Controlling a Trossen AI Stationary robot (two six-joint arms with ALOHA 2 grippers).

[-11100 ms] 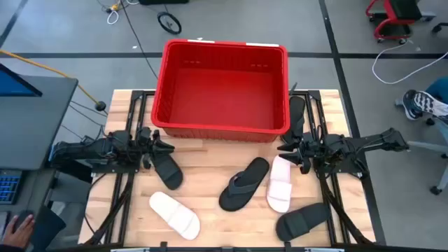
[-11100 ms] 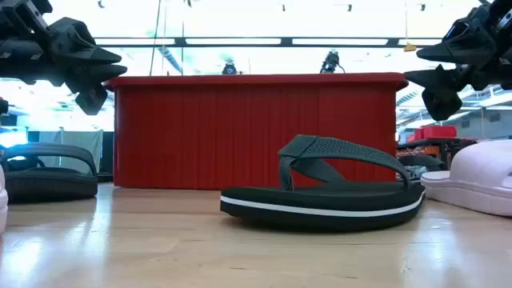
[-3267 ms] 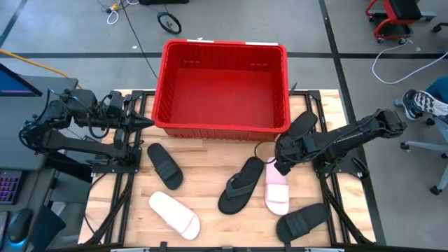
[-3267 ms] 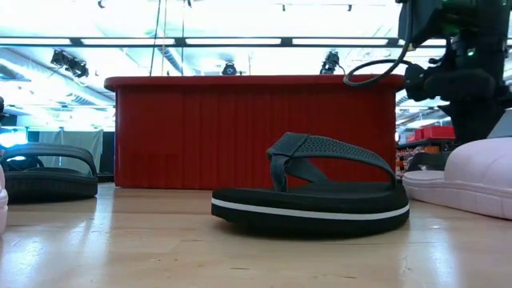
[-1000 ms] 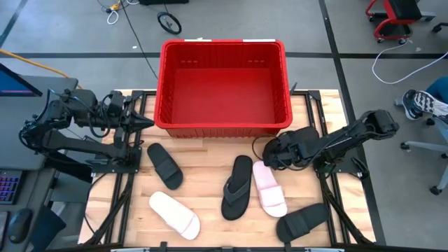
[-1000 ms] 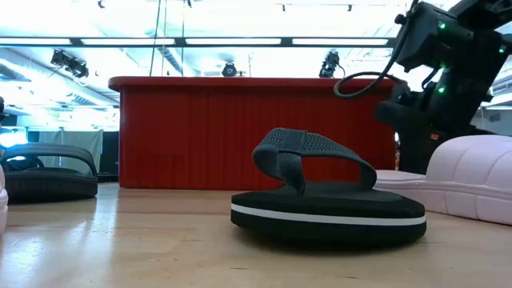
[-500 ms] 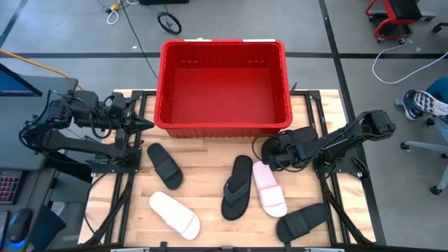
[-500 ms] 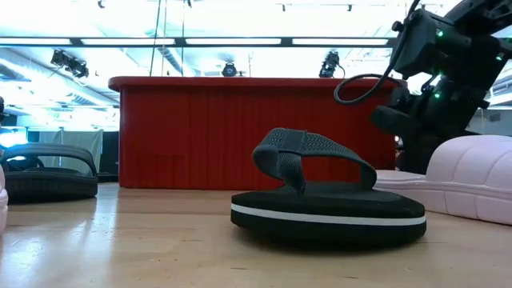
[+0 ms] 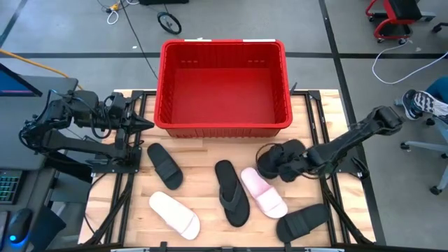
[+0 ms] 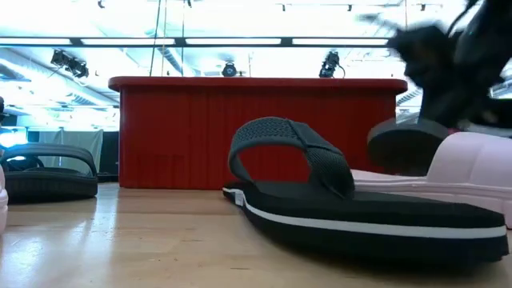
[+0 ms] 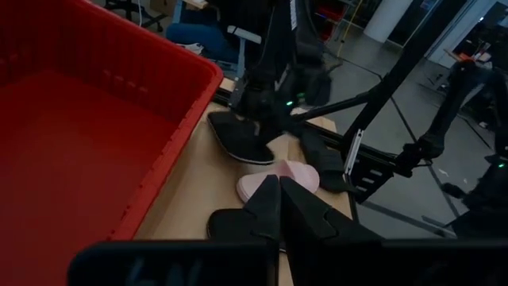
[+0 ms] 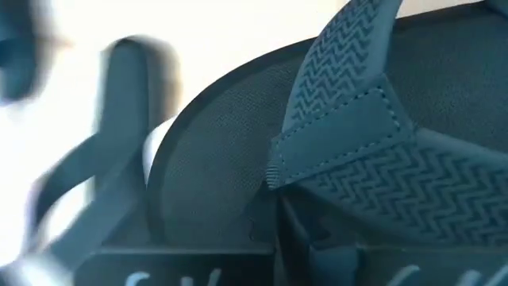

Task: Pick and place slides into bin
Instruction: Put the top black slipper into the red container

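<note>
right gripper (image 9: 269, 162): low over the table just in front of the large red ribbed plastic bin (image 9: 222, 129), clamped on a black thong flip-flop (image 9: 285, 158)
around: second black thong flip-flop (image 9: 232, 192) and pale pink wide-strap slide (image 9: 264, 192) just beside, long axes running diagonally
elsewhere: black wide-strap slide (image 9: 164, 166), white wide-strap slide (image 9: 175, 214), black slide (image 9: 302, 221) at the front edge
bin: at the table's back edge
left gripper (image 9: 143, 124): beside the bin's left wall, fingers together
</note>
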